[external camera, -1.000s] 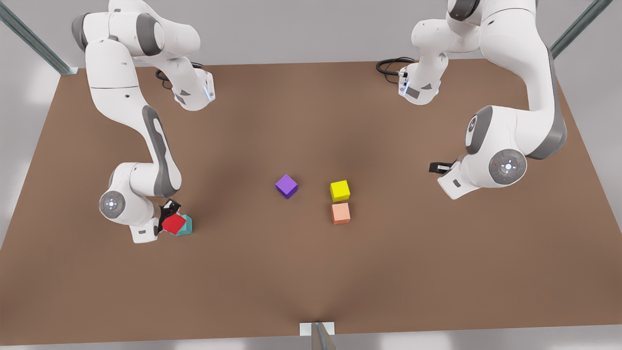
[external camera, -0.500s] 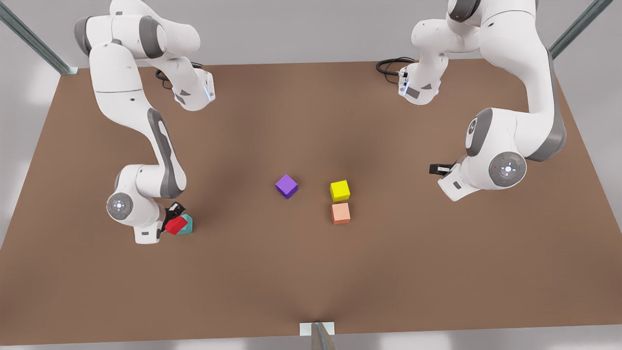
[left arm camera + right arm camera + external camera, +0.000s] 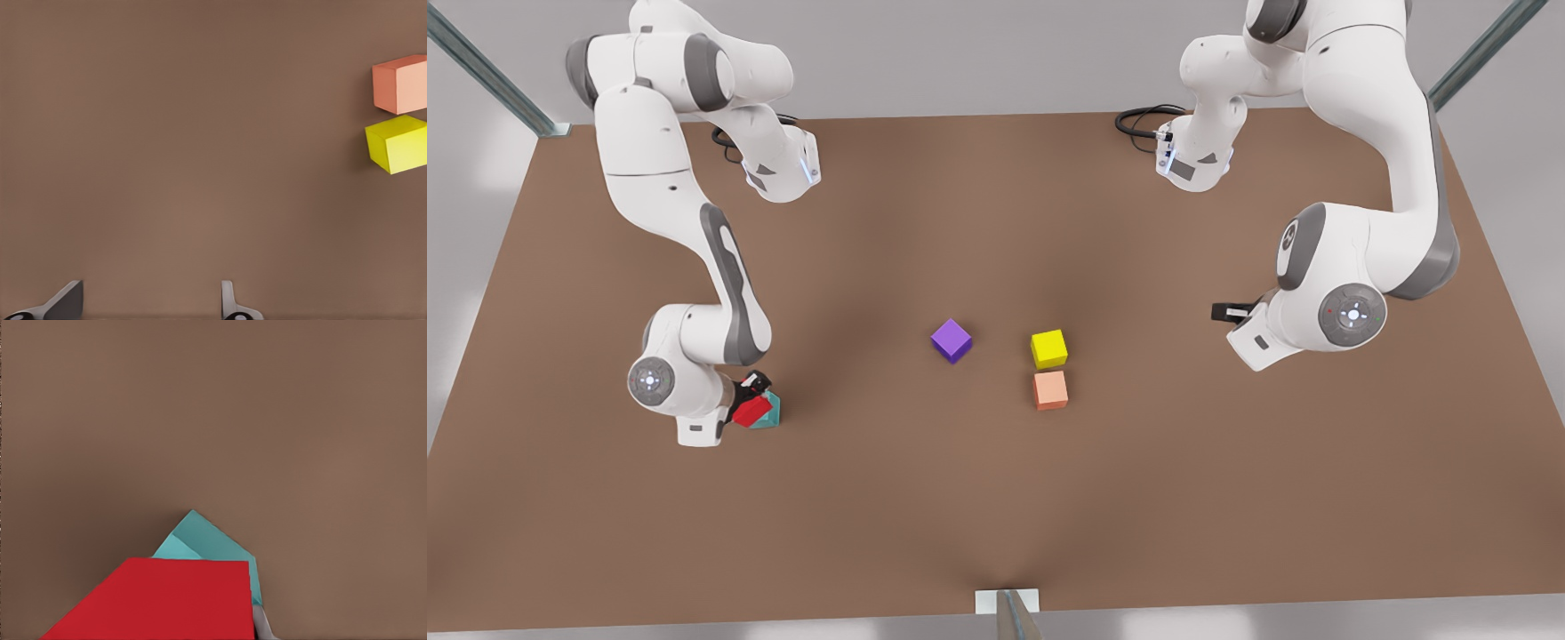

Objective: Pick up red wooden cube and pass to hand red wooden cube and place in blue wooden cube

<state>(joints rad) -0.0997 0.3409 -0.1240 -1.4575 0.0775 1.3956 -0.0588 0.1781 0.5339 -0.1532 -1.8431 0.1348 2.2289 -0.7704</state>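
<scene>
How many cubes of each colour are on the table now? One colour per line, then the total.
Red cube, held in the right pincer: 1
Teal cube: 1
Purple cube: 1
Yellow cube: 1
Salmon cube: 1
Total: 5

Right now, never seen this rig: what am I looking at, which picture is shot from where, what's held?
Simulated render: two white Franka arms over a brown table. The front view looks down from off the arms; the two others ride each arm's wrist. The right claw, at the front view's left, is shut on the red cube, held right over the teal cube. The left claw, at the front view's right, waits open. A purple cube, a yellow cube and a salmon cube lie mid-table.
</scene>
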